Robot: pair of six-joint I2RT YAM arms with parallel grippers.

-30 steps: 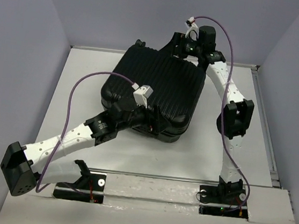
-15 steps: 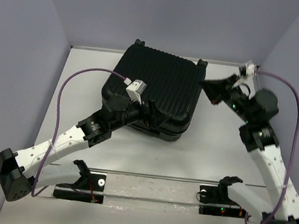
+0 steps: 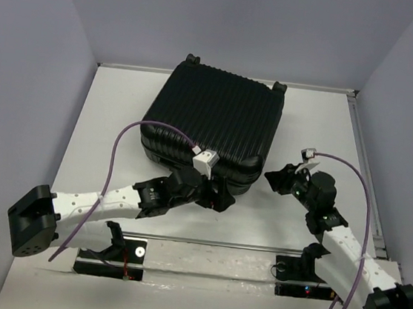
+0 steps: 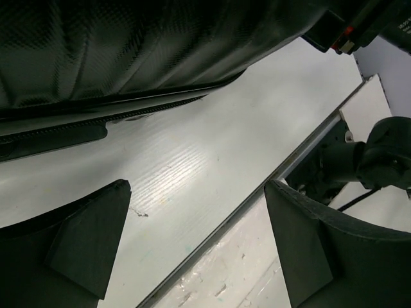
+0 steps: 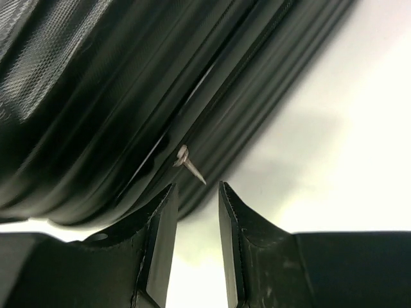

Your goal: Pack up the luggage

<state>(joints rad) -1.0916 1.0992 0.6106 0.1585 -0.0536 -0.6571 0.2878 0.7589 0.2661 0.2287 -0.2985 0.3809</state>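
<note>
The luggage [image 3: 214,122] is a black ribbed hard-shell suitcase lying closed and flat on the white table. My left gripper [image 3: 220,198] hovers just off its near edge, jaws wide open and empty; the left wrist view shows the luggage [image 4: 128,45] above the left gripper [image 4: 196,187]. My right gripper [image 3: 271,178] points at the near right corner. In the right wrist view the right gripper [image 5: 196,186] stands open by a narrow gap with nothing in it. A small silver zipper pull [image 5: 189,163] sticks out from the luggage [image 5: 96,96] seam just ahead of the fingertips.
A metal rail [image 3: 255,247] runs along the table's near edge in front of both arm bases. Grey walls close in the table [image 3: 121,115] on the left, back and right. The right arm's base [image 4: 379,160] shows in the left wrist view.
My right arm swung from behind the suitcase's far right corner down to its near right corner, and its jaws narrowed. My left gripper drew back off the suitcase's near edge.
</note>
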